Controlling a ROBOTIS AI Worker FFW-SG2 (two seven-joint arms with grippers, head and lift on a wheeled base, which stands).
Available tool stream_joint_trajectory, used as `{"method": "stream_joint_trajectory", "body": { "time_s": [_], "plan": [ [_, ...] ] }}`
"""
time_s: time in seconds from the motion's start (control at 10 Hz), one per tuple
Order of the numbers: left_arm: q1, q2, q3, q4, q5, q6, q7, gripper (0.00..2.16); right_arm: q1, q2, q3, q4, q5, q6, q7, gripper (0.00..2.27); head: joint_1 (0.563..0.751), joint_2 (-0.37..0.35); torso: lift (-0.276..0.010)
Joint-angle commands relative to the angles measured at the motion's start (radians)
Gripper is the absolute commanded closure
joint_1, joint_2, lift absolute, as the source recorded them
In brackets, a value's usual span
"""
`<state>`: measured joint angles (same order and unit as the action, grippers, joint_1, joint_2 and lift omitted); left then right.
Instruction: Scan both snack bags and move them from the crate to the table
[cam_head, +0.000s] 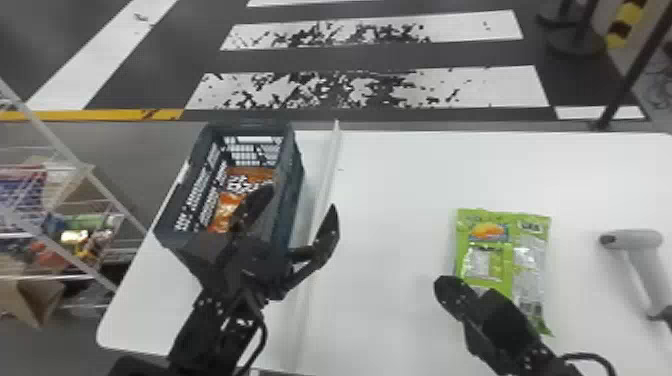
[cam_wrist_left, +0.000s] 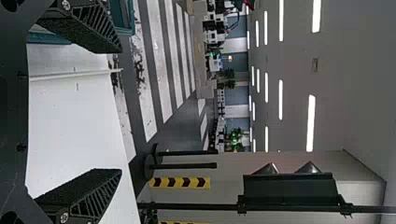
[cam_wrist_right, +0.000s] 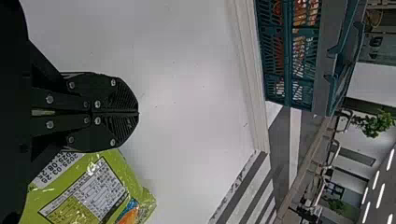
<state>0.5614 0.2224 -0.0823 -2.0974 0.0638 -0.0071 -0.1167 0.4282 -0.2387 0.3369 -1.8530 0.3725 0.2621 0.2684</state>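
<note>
My left pincer (cam_head: 302, 198) stands spread and empty left of centre in the head view, its arm slanting up from the lower left, wrist over the crate's near end. That wide gap, I judge, is meant for the orange snack bag (cam_head: 252, 174), which lies inside the crate (cam_head: 291, 185), upper left. My right pincer (cam_wrist_right: 137, 113) has its two fingers pressed together on nothing; that arm leans in from the lower right, tips pointing up and left, beside the green snack bag (cam_head: 527, 250). The green one lies flat on the table (cam_head: 395, 175), right of centre, probably so that my right side can reach it and the scanner (cam_head: 634, 239) at the far right edge.
</note>
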Motion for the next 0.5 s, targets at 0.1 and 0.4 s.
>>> {"method": "stream_joint_trajectory", "body": {
  "time_s": [0.1,0.4],
  "plan": [
    [0.000,0.002,-0.001,-0.004,-0.001,0.000,0.000,0.08,0.021,-0.001,-0.006,-0.025,0.000,-0.011,0.000,2.25,0.695,0.132,-0.088],
    [0.005,0.003,0.003,-0.010,0.001,-0.003,0.000,0.08,0.147,0.001,-0.088,-0.282,-0.070,-0.088,-0.037,0.98,0.695,0.146,-0.088]
  ]
}}
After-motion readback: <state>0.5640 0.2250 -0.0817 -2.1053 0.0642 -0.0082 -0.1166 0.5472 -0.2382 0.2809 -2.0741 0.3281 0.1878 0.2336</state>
